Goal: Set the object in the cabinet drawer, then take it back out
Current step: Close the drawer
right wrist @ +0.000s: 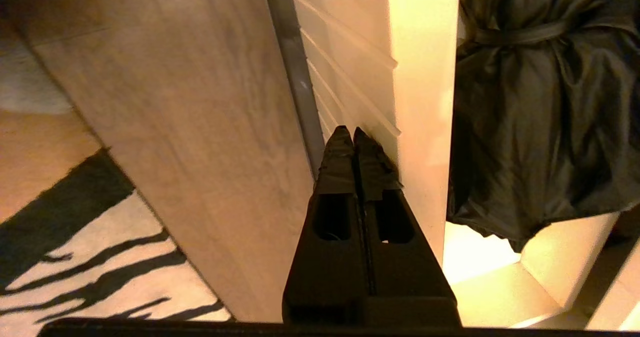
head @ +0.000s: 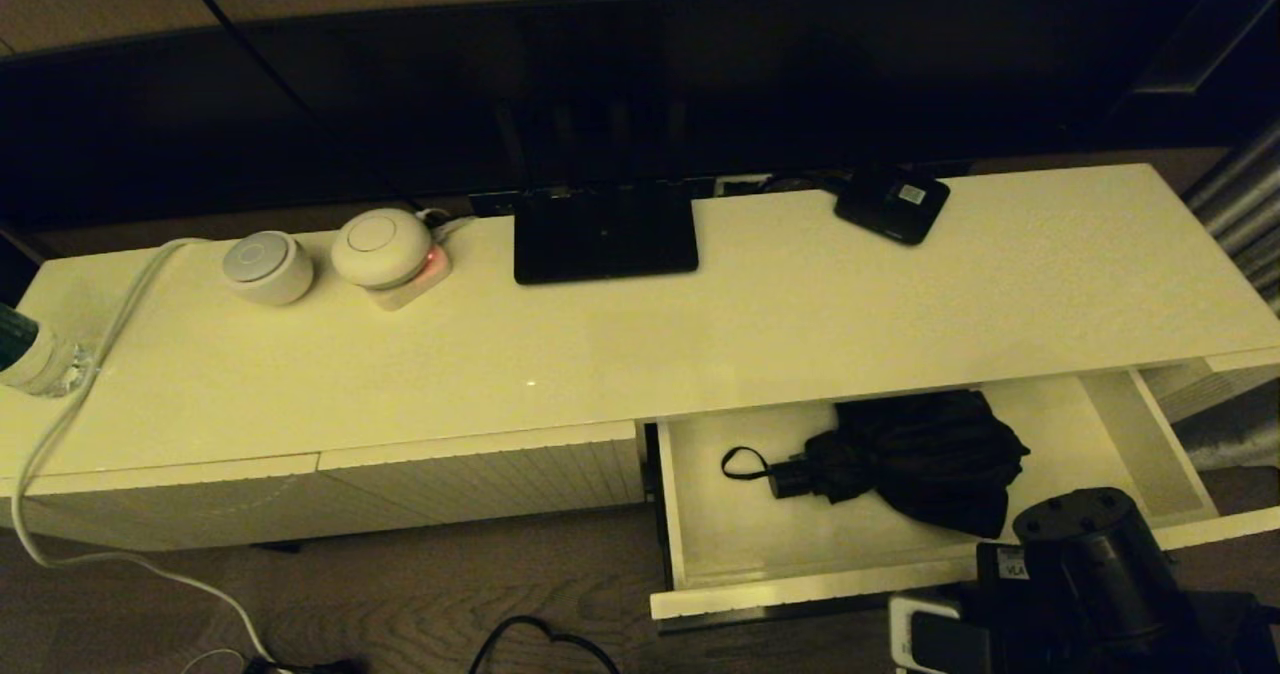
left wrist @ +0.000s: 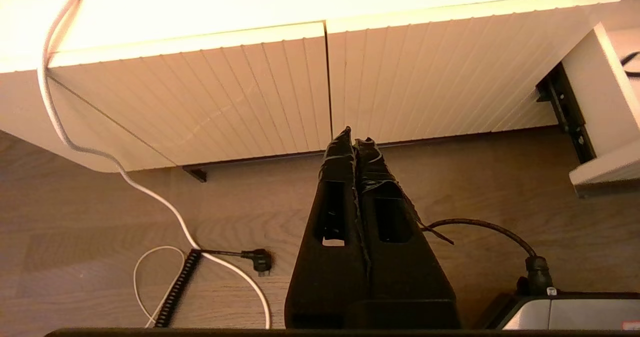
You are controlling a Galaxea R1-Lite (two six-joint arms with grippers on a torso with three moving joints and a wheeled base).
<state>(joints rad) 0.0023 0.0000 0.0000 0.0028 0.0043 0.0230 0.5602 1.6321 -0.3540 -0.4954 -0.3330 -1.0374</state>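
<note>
On the worktop (head: 800,294) I note two round white devices (head: 268,266) and (head: 381,246), a flat black stand (head: 605,232) and a small black box with white label (head: 892,203). A white cable (head: 70,404) trails off the worktop's left end to the wood floor (left wrist: 150,202).

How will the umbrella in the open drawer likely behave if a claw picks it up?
The umbrella has loose, baggy fabric, so it would probably sag and shift in a grip. Its short handle looks stiffer, likely the firmer hold. Lying flat in the drawer, it seems unlikely to roll.
</note>
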